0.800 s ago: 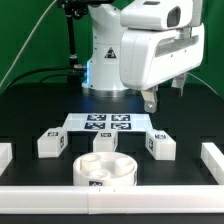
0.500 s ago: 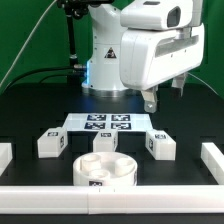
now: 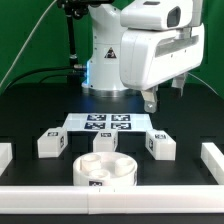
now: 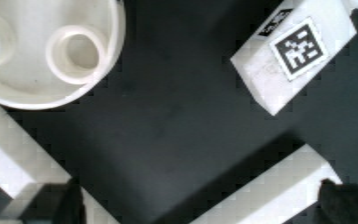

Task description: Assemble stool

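The round white stool seat point(image 3: 105, 170) lies near the front of the black table, sockets up. Three short white legs with square tags lie behind it: one at the exterior view's left point(image 3: 52, 144), one in the middle point(image 3: 103, 143), one at the right point(image 3: 160, 144). My gripper point(image 3: 150, 104) hangs above the table over the right leg, touching nothing. In the wrist view the seat point(image 4: 43, 50) and one tagged leg point(image 4: 291, 55) lie far below. My gripper point(image 4: 194, 205) is open, its dark fingertips point(image 4: 345, 200) wide apart with only table between them.
The marker board point(image 3: 105, 123) lies flat behind the legs. Plain white border blocks stand at the exterior view's left point(image 3: 4, 155), right point(image 3: 212, 158) and along the front point(image 3: 110, 200). The arm's white base point(image 3: 105, 60) rises at the back. A white border strip point(image 4: 247, 190) crosses the wrist view.
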You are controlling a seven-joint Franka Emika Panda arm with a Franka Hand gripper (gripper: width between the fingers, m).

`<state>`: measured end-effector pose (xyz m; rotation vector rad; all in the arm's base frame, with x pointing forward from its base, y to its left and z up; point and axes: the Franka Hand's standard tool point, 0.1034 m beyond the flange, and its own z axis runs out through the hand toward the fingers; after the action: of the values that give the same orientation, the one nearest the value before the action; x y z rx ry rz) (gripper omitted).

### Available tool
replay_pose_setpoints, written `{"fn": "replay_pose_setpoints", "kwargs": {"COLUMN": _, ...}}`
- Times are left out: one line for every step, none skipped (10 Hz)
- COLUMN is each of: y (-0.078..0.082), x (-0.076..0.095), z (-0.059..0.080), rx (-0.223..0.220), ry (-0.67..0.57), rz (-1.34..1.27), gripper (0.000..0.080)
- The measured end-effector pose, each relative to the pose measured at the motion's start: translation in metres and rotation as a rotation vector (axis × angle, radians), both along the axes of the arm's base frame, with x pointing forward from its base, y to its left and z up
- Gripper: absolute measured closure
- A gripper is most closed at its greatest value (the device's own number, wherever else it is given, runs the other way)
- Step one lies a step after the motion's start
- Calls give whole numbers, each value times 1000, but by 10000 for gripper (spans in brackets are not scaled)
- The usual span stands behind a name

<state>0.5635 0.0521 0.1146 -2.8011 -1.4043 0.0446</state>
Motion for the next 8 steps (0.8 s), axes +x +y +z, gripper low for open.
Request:
{"fn": "replay_pose_setpoints", "kwargs": {"y": -18, "x": -5, "z": -6, "rx": -4, "ry": 5, "rz": 18, "gripper": 150}}
{"fn": "replay_pose_setpoints", "kwargs": {"y": -33, "x": -5, "z": -13, "rx": -7, "ry": -4, "rz": 13, "gripper": 150}}
{"fn": "replay_pose_setpoints", "kwargs": {"y": -47, "x": -4, "z": -20, "rx": -9, "ry": 2, "rz": 18, "gripper": 150}}
{"fn": "replay_pose_setpoints", "kwargs": {"y": -57, "x": 0, "z": -26, "rx": -9, "ry": 6, "rz": 11, "gripper": 150}}
{"fn": "replay_pose_setpoints", "kwargs": {"y": -62, "x": 5, "z": -33, "rx": -8, "ry": 4, "rz": 2, "gripper": 150}}
{"fn": "replay_pose_setpoints", "kwargs": {"y": -67, "x": 9, "z": -46, "rx": -4, "ry": -12, "rz": -6, "gripper": 150}}
{"fn": "replay_pose_setpoints", "kwargs": {"y": -71, "x": 14, "z": -60, "rx": -3, "ry": -14, "rz": -14, "gripper": 150}}
{"fn": "replay_pose_setpoints", "kwargs": {"y": -74, "x": 16, "z": -66, "rx": -1, "ry": -17, "rz": -9, "gripper": 150}}
